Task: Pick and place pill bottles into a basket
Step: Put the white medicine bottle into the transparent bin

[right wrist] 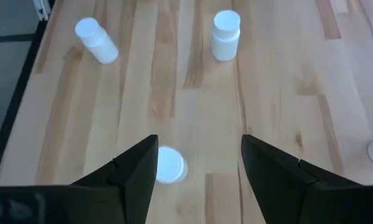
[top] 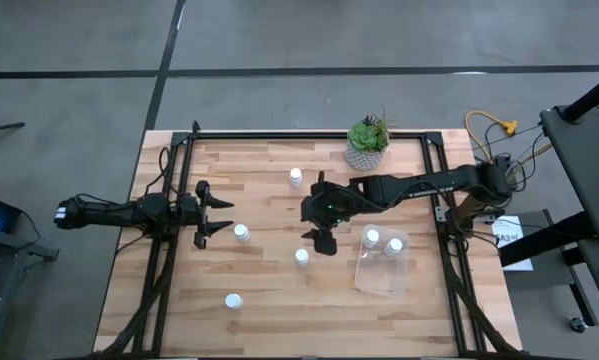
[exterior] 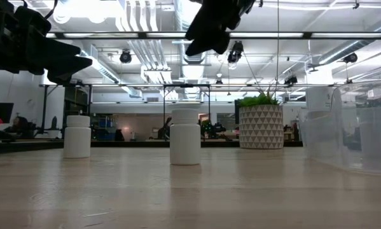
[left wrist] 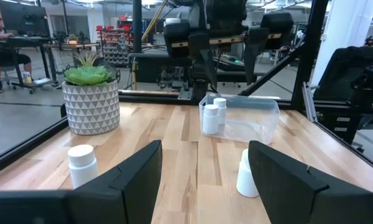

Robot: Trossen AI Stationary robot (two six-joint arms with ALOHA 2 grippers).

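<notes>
Several white pill bottles stand upright on the wooden table: one at the far middle (top: pixel 296 177), one near my left gripper (top: pixel 241 233), one at the centre (top: pixel 302 257) and one toward the near edge (top: pixel 233 300). Two more bottles (top: pixel 372 237) (top: pixel 394 246) stand inside the clear basket (top: pixel 384 272) at the right. My right gripper (top: pixel 319 225) hangs open above the table's middle, slanting down; the centre bottle (right wrist: pixel 169 165) shows below it, beside one finger. My left gripper (top: pixel 214 215) waits open and level at the left, nothing between its fingers (left wrist: pixel 133 180).
A potted green plant (top: pixel 367 143) in a pale patterned pot stands at the far edge, right of the middle. Black frame rails (top: pixel 189 135) run along the table's sides. Bare wood lies between the bottles and in front of the basket.
</notes>
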